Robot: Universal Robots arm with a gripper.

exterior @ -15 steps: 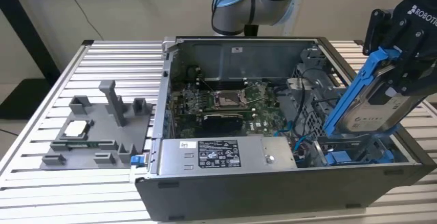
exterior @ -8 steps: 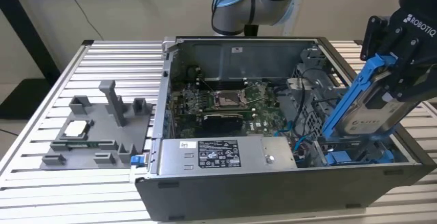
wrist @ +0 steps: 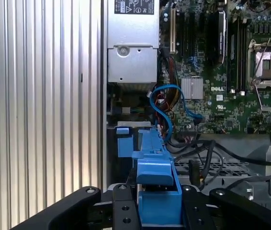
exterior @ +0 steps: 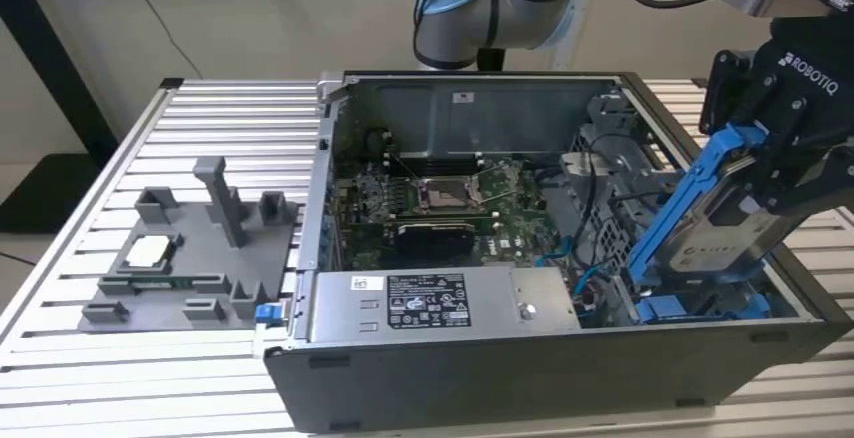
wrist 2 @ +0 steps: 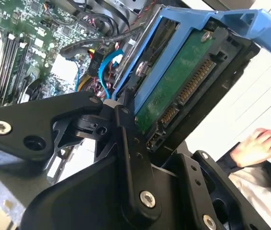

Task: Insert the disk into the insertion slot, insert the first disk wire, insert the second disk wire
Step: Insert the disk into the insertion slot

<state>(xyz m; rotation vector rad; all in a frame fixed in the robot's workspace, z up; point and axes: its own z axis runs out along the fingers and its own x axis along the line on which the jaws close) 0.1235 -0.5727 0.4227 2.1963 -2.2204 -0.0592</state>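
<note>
Currently claw [exterior: 763, 196] grips tilted disk [exterior: 711, 240] over bay [exterior: 701, 308]; blue cables [wrist: 166, 108] beside.

White lettering down the hand's [exterior: 755, 194] black housing, and printed stickers on the power supply [exterior: 441, 303] and the disk [exterior: 703, 243].

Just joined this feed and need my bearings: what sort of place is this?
Probably a robotics lab bench for computer assembly: an open computer case lies on a slatted aluminium table, a grey parts fixture sits beside it, and the claw holds the disk over the case.
</note>
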